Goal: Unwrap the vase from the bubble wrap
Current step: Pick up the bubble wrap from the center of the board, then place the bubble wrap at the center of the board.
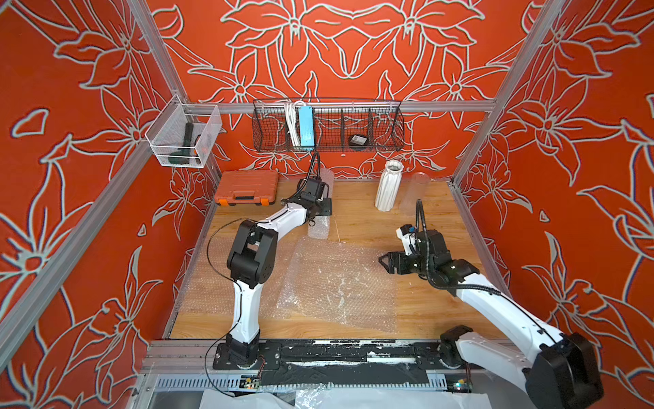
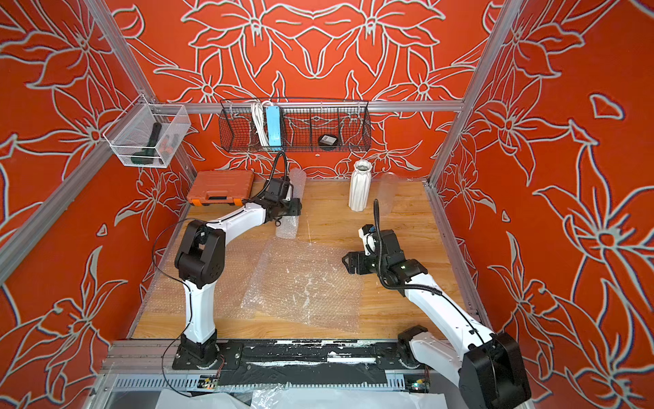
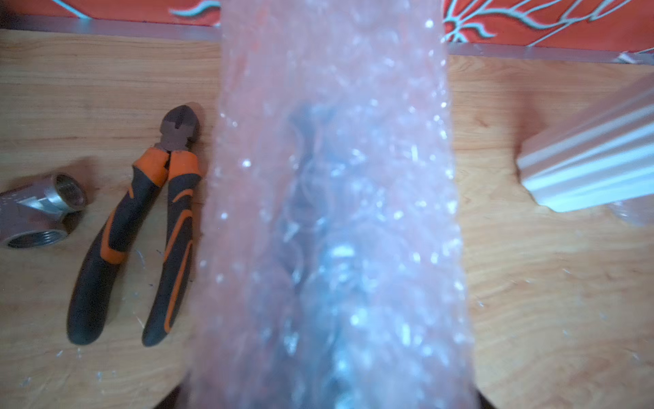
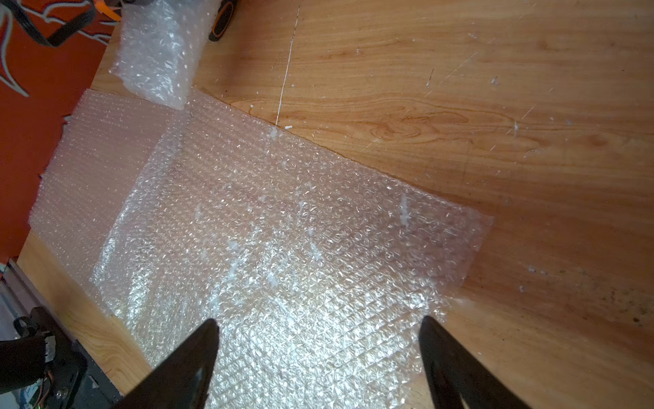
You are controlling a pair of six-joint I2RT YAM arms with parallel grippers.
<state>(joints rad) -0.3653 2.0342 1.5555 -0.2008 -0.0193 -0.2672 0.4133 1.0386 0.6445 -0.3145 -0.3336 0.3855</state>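
**Bubble wrap roll at the left gripper, right fingers spread over a flat sheet**

In both top views the left gripper (image 1: 322,206) sits at the bubble wrap roll (image 1: 318,228) in the upper middle of the frame, near the back wall. The roll runs past it above and below. Whether its jaws are clamped on the roll cannot be told. The left wrist view shows only the roll (image 3: 332,212) filling the centre, with a dark, blurred shape inside. Pliers (image 3: 141,230) lie just beside the roll at the left of that view, with a metal pipe fitting (image 3: 35,212) further left.

The right gripper (image 4: 318,325) hangs at centre right, fingers spread apart and holding nothing, above a flat bubble wrap sheet (image 4: 283,230) on the wooden table (image 1: 424,308).

A white ribbed vase (image 1: 388,186) stands upright and bare at the table's upper right, with a clear cylinder (image 1: 414,193) just beside it. An orange tool case (image 1: 246,187) lies at the upper left.
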